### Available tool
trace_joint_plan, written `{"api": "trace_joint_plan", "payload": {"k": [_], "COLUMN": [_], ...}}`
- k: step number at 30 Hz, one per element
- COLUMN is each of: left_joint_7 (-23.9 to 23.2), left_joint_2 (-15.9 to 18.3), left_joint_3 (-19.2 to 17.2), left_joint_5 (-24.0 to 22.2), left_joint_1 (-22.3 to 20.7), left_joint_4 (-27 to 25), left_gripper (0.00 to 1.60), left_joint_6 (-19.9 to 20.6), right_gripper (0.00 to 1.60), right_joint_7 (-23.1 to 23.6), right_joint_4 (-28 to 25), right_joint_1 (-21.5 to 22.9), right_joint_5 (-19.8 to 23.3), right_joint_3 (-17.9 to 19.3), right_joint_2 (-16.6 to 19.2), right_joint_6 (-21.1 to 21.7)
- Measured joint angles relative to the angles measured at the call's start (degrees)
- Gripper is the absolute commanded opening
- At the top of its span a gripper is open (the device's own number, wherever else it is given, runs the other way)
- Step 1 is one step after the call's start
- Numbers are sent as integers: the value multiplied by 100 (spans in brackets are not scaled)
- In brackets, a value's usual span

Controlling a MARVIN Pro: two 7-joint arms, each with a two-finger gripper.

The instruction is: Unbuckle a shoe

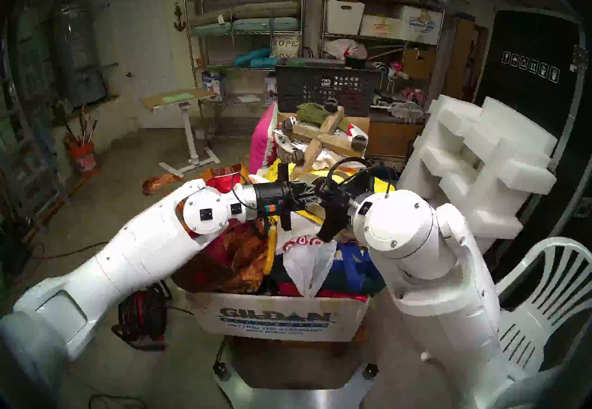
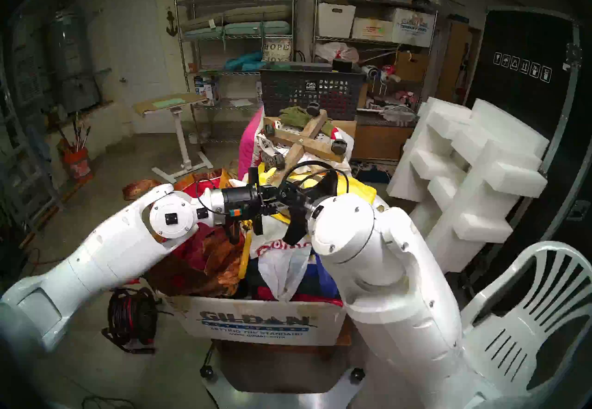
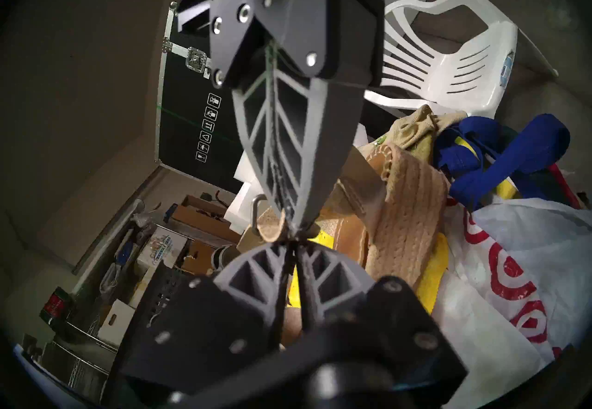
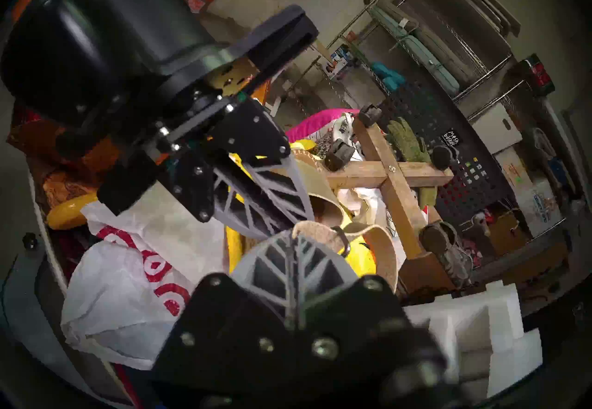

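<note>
The shoe [image 3: 407, 222] lies on its side on the pile, jute sole toward the left wrist camera, tan footbed [image 3: 349, 238] beside it. Its thin ankle strap [image 4: 320, 232] loops up between both grippers, with the small metal buckle [image 4: 342, 235] on it; the buckle also shows in the left wrist view [image 3: 256, 213]. My left gripper [image 3: 290, 245] and right gripper [image 4: 294, 235] meet tip to tip, each shut on the strap. In the head views the left gripper [image 1: 306, 198] and right gripper [image 1: 318, 193] hide the shoe.
The pile fills a cardboard box [image 1: 275, 318]: a white bag with red rings [image 3: 512, 270], blue straps [image 3: 499, 149], tan gloves [image 3: 416, 126]. A wooden cross with casters [image 1: 323, 139] and a black basket [image 1: 323, 88] stand behind, white foam [image 1: 480, 158] and a white chair [image 1: 544, 286] at the right.
</note>
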Motion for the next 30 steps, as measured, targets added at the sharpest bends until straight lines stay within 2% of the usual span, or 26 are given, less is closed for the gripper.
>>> {"api": "trace_joint_plan", "payload": {"k": [9,11,17,19,21,27,30], "left_joint_7": [53,104,239,272,290,324,331], "left_joint_2": [104,121,99,65,37,-32,-46], "left_joint_3": [-21,-22,-22,-22,-22,-22,-28], "left_joint_5": [46,152,399,458,496,572,591], "left_joint_1": [19,27,31,25,15,-15,-24], "left_joint_4": [-58,-71,-72,-70,-69,-69,-70], "left_gripper": [77,97,98,91,77,67,69], "left_joint_6": [-7,-7,-2,6,14,57,65], "right_gripper": [0,0,0,0,0,0,0], "right_joint_7": [40,61,73,73,72,66,60], "right_joint_4": [32,32,5,-8,-18,-44,-45], "right_joint_1": [-22,-28,-36,-42,-48,-62,-63], "right_joint_5": [-47,-27,52,78,96,122,118], "right_joint_3": [252,284,304,302,292,184,120], "right_joint_2": [8,7,7,8,9,24,37], "right_joint_6": [0,0,0,0,0,0,0]}}
